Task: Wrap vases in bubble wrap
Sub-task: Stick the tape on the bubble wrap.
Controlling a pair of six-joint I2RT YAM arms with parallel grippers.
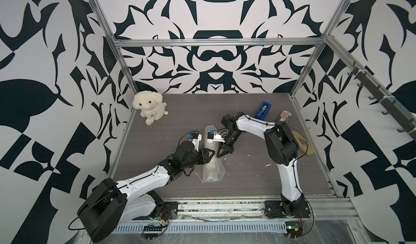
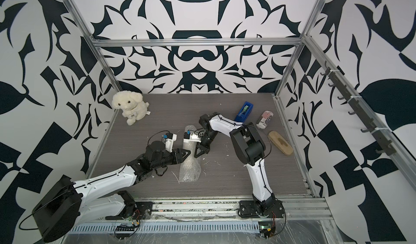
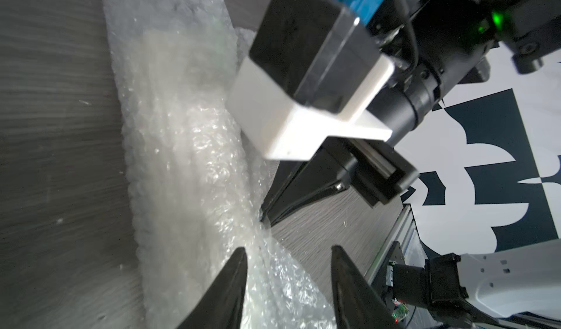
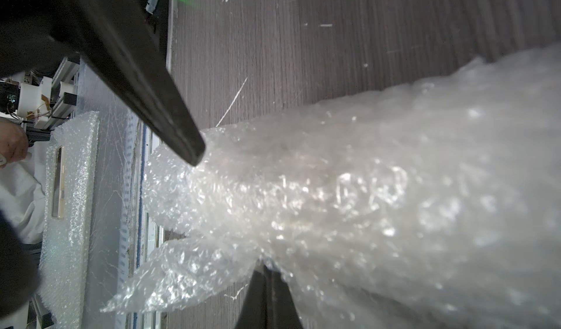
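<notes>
The bubble wrap (image 1: 212,170) lies as a long crinkly roll in the middle of the table, seen in both top views (image 2: 189,170). The vase is hidden inside it; only a pale blur shows through the wrap (image 3: 206,175) in the left wrist view. My left gripper (image 3: 287,251) comes in from the left. Its fingers stand apart with the near part of the roll between them (image 1: 212,154). My right gripper (image 4: 264,265) reaches down from the far side, shut on an edge of the wrap (image 4: 364,190), close to the left one (image 1: 218,155).
A white plush dog (image 1: 149,106) sits at the back left. A blue tape dispenser (image 1: 263,110), a red-striped can (image 1: 284,116) and a wooden brush (image 2: 280,142) lie at the back right near the right arm. Metal frame posts border the table.
</notes>
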